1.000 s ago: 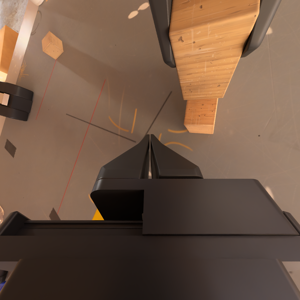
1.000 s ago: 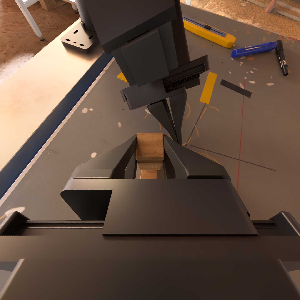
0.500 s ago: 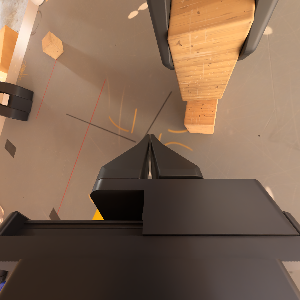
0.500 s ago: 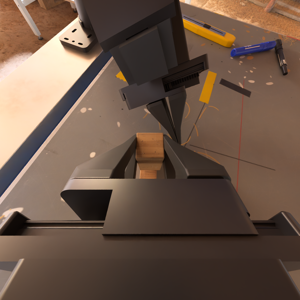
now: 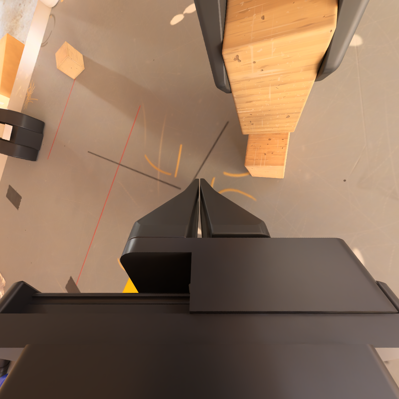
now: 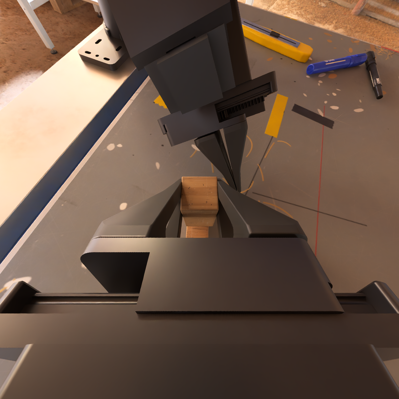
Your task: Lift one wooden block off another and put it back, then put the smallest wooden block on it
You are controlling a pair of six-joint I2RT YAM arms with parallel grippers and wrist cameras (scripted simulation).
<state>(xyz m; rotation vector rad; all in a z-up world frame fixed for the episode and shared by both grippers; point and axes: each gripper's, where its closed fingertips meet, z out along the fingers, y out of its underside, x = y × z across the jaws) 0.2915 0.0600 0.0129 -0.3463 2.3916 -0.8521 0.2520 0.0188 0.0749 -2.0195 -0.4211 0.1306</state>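
The larger pale wooden block with speckled grain (image 6: 199,195) sits pinched between the fingers of the right end effector (image 6: 199,183), directly above the narrower wooden block (image 6: 197,232) standing on the grey scuffed counter (image 6: 108,194); whether the two blocks touch or a thin gap separates them cannot be told from either view. The left end effector (image 5: 199,181) hangs just beside the stack with its fingers pressed together and nothing between them; its tips look close to the counter.

Judging from this, the risk is misalignment: the upper block overhangs the narrower one below, so if it is let go off-centre or tilted it could tip off, or knock the lower block over; the left end effector's tips, so near the stack, could also nudge it if that arm shifts.

The left wrist view alone shows the smallest wooden cube (image 5: 69,60), lying well apart near the counter's edge, plus a black clamp-like fixture (image 5: 23,138); it also shows the stack from the side. The right wrist view shows a yellow utility knife (image 6: 278,44), a blue marker (image 6: 336,64), a black marker (image 6: 374,75) and a yellow tape strip (image 6: 276,115).
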